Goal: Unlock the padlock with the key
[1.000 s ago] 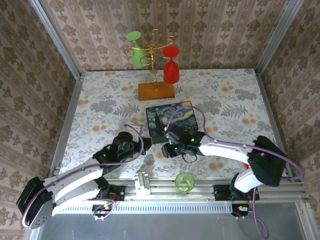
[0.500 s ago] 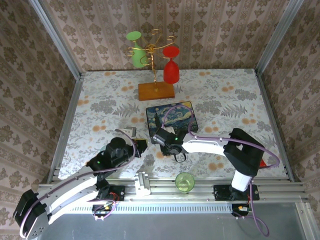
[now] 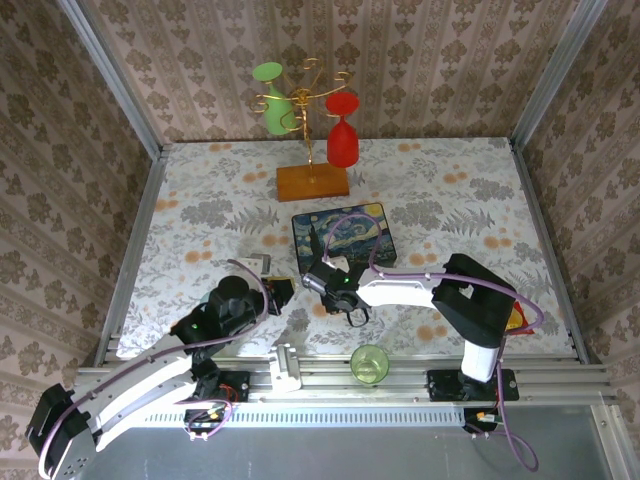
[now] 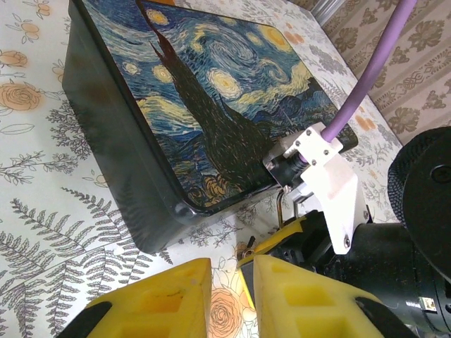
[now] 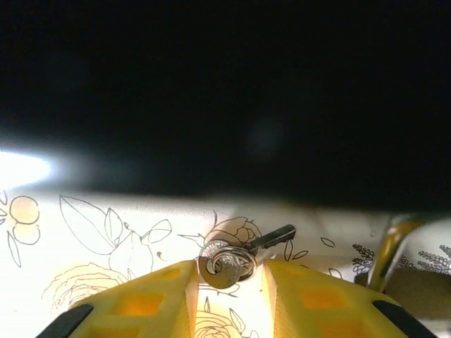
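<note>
Right claw (image 5: pixel 227 273) closing around key (image 5: pixel 236 255); padlock (image 5: pixel 386 252) just beside; left claw (image 4: pixel 232 280) nearly together, can't tell if gripping; starry box (image 4: pixel 211 105) near.

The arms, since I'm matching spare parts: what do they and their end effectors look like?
The left arm and right arm have white link shells, black joint housings and a purple cable looping alongside each. The left end effector and right end effector each have two blocky yellow fingers.
</note>
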Tool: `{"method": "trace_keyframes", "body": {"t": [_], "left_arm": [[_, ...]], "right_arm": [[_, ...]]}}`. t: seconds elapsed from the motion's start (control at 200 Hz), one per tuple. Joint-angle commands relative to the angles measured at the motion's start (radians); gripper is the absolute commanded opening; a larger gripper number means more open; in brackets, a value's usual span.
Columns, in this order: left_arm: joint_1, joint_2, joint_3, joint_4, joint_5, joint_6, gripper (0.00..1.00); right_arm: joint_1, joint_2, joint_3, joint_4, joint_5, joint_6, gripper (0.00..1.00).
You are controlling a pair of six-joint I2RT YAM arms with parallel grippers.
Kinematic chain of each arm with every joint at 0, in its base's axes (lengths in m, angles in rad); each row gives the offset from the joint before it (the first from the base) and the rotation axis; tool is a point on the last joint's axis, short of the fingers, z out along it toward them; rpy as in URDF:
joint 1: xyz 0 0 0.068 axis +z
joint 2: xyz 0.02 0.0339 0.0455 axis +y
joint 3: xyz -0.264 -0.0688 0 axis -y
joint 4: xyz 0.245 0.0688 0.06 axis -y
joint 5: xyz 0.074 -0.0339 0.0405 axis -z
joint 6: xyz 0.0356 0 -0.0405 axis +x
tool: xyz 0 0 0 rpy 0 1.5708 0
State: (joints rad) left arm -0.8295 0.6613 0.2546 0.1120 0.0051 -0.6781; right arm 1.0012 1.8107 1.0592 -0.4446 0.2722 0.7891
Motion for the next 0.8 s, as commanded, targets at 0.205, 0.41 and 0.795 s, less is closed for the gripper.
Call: {"method": "trace_keyframes", "body": {"t": [0.205,0.41,0.795], "left_arm": [[0.003,-0.046,-0.025,0.000,0.014,-0.008,0.26],[0.003,-0.066,-0.026,-0.014,0.011,-0.012,0.26],[0.004,-0.078,-0.021,-0.029,-0.001,-0.007,0.26]], "right_arm": [[0.005,0.066,-0.001,0.051,0.051,0.024,0.31],[-0.006,0.082,-0.017,0.083,0.068,0.009,0.25],[0.001,-0.019,-0.079,0.118,0.041,-0.064,0.00]]}}
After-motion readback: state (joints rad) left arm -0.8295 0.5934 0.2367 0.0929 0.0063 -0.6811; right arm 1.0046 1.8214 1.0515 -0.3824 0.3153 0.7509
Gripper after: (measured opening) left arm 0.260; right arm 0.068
